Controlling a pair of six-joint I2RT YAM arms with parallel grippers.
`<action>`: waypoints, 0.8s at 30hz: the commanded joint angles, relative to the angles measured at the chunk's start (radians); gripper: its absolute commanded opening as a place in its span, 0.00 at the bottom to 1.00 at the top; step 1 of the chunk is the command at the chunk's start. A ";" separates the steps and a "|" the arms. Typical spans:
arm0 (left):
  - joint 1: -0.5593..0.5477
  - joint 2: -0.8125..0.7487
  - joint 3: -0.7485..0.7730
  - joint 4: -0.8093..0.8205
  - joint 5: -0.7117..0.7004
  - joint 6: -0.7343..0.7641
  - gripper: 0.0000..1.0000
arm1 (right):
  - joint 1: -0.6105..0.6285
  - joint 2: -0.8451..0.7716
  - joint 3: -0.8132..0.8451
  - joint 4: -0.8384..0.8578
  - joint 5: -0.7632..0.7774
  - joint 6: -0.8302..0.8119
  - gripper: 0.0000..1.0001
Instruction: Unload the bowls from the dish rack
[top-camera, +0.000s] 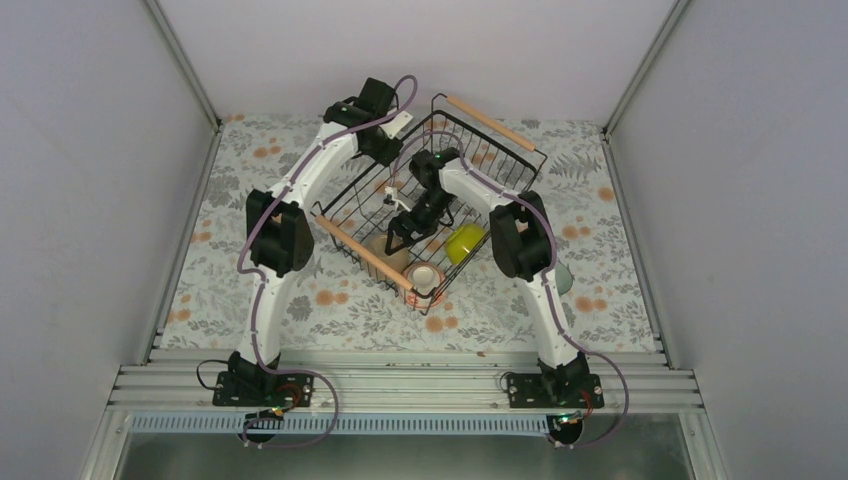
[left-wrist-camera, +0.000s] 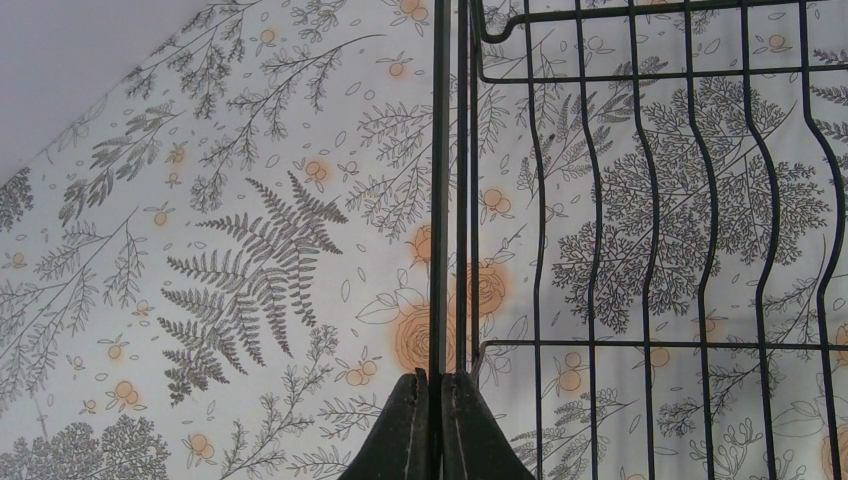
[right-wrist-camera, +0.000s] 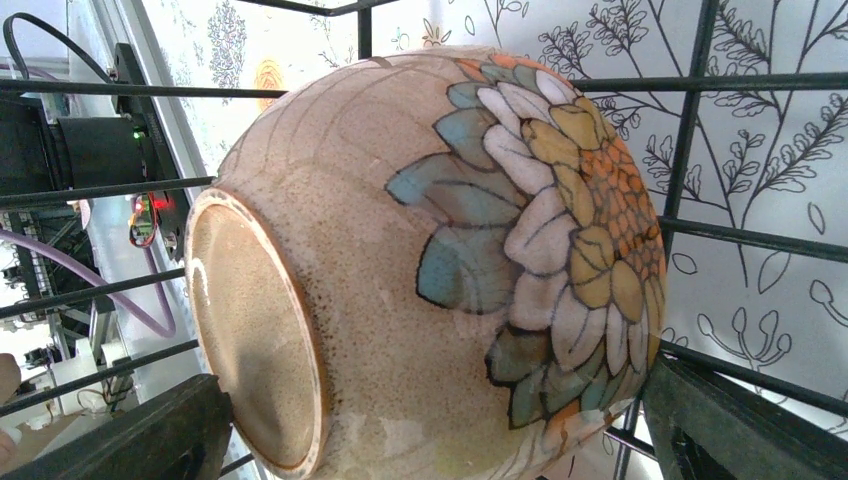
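The black wire dish rack stands diagonally mid-table. My left gripper is shut on the top rim wire of its far left side; the fingers pinch that wire. My right gripper is inside the rack, open, with its fingers on either side of the tan-beige flowered bowl, which lies on its side. The pinkish bowl with a red-orange pattern on its outside and the yellow-green bowl sit in the rack's near end. A pale mint bowl lies on the table behind the right arm. The white bowl is out of view.
The floral tablecloth covers the table, with grey walls on the left, right and back. The rack's near wooden handle lies beside the tan bowl. Rack wires pass close behind the bowl.
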 joint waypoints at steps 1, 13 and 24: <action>-0.018 -0.024 0.001 0.056 -0.018 0.008 0.02 | 0.025 -0.028 -0.011 0.010 -0.069 0.003 1.00; -0.025 -0.013 0.019 0.050 -0.037 0.011 0.02 | 0.040 -0.102 -0.049 0.009 -0.153 0.015 1.00; -0.027 -0.018 0.017 0.049 -0.050 0.014 0.03 | 0.073 -0.150 -0.027 0.009 -0.158 0.046 1.00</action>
